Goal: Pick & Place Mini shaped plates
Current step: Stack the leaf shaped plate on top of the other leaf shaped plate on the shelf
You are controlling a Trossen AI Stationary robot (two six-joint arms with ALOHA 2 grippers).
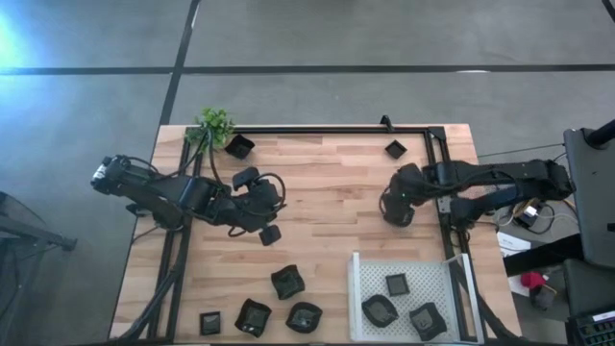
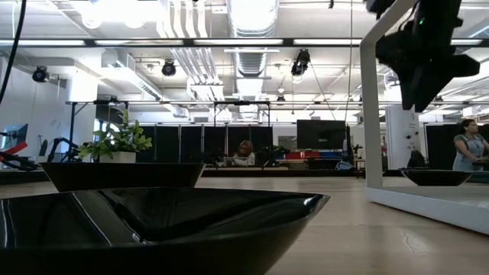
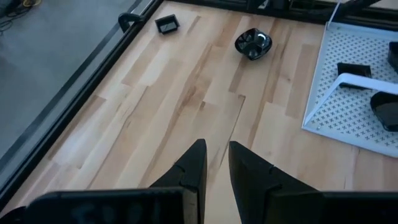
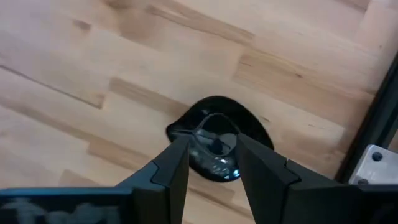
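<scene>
Small black plates lie scattered on the wooden table (image 1: 327, 192): two near the far edge (image 1: 238, 146) (image 1: 395, 149), several near the near edge (image 1: 286, 282) (image 1: 254, 317) (image 1: 304, 317) (image 1: 210, 323), and three on the white perforated tray (image 1: 357, 288). My right gripper (image 1: 397, 207) (image 4: 214, 155) is open and hovers over a round plate (image 4: 217, 140) (image 3: 253, 43) that rests flat on the table, a finger to either side. In the low view it hangs well above the table (image 2: 419, 92). My left gripper (image 1: 270, 234) (image 3: 216, 155) is narrowly open over bare wood.
A small green plant (image 1: 215, 123) stands at the far left corner. A black frame (image 1: 327, 129) runs along the table's far and side edges. The tray's white handle (image 2: 370, 114) arches over it. Bare wood lies in the table's middle. People show in the room beyond (image 2: 467, 145).
</scene>
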